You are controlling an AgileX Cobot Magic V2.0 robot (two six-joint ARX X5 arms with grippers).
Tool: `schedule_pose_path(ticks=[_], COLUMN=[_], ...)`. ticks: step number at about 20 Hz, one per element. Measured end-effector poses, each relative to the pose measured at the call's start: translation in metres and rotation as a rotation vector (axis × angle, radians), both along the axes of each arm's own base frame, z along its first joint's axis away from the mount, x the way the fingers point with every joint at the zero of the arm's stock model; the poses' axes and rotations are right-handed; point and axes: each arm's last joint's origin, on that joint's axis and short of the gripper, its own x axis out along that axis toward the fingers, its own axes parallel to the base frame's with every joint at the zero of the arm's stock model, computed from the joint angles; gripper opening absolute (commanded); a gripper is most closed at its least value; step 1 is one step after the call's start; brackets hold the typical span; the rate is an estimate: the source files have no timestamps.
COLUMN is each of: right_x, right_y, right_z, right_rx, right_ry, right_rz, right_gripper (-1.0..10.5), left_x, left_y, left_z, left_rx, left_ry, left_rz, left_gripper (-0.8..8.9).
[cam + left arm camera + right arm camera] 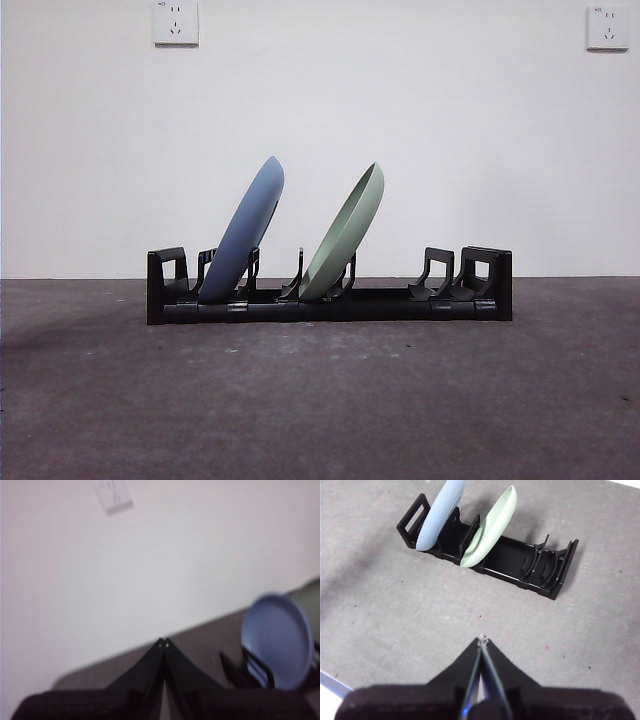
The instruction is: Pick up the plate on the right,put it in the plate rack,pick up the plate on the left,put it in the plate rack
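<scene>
The blue plate (247, 232) and green plate (345, 235) leaned in the plate rack (330, 298) on the grey surface (320, 400). The left hand (163, 642) and right hand (482, 640) were both pinched together, holding nothing, away from the rack.

Looking like a lab/test setup, not a home kitchen: plain white wall (400, 130) w/ two wall sockets (176, 22) sitting high up, bare grey table (320, 400) carrying only a black plate rack (330, 300) w/ a blue plate (245, 235) & green plate (345, 235) leaning in it.
</scene>
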Motion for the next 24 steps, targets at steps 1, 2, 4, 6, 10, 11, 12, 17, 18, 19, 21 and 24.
schedule_pose_path(ticks=[1,2,4,6,10,11,12,17,18,19,21,24], right_x=[0.000,0.001,0.001,0.001,0.001,0.001,0.001,0.002,0.002,0.002,0.002,0.002], right_y=[0.000,0.000,0.001,0.001,0.001,0.001,0.001,0.001,0.001,0.001,0.001,0.001], right_z=[0.000,0.000,-0.001,-0.001,-0.001,-0.001,-0.001,-0.001,-0.001,-0.001,-0.001,-0.001], right_rx=[-0.001,-0.001,-0.002,-0.002,-0.002,-0.002,-0.002,-0.002,-0.002,-0.002,-0.002,-0.002], right_ry=[0.001,0.002,0.004,0.004,0.004,0.004,0.004,0.004,0.004,0.004,0.004,0.004], right_rz=[0.000,0.000,0.000,0.000,0.000,0.000,0.000,0.000,0.000,0.000,0.000,0.000], right_gripper=[0.0,0.0,0.0,0.0,0.0,0.0,0.0,0.0,0.0,0.0,0.0,0.0], left_x=[0.001,0.003,0.004,0.005,0.002,0.002,0.001,0.000,0.000,0.000,0.001,0.001], left_y=[0.000,0.001,0.001,0.001,0.001,0.001,0.001,0.001,0.001,0.001,0.001,0.001], left_z=[-0.020,-0.042,-0.078,-0.106,-0.136,-0.140,-0.144,-0.157,-0.157,-0.157,-0.158,-0.158], left_rx=[-0.010,-0.025,-0.059,-0.093,-0.145,-0.159,-0.172,-0.222,-0.228,-0.233,-0.236,-0.240], left_ry=[0.013,0.027,0.073,0.114,0.125,0.137,0.154,0.256,0.256,0.258,0.263,0.273], left_rz=[0.004,0.007,0.007,0.007,0.007,0.008,0.009,0.017,0.013,0.013,0.018,0.020], left_gripper=[-0.04,-0.04,-0.04,-0.04,-0.04,-0.04,-0.04,-0.04,-0.04,-0.04,-0.04,-0.04])
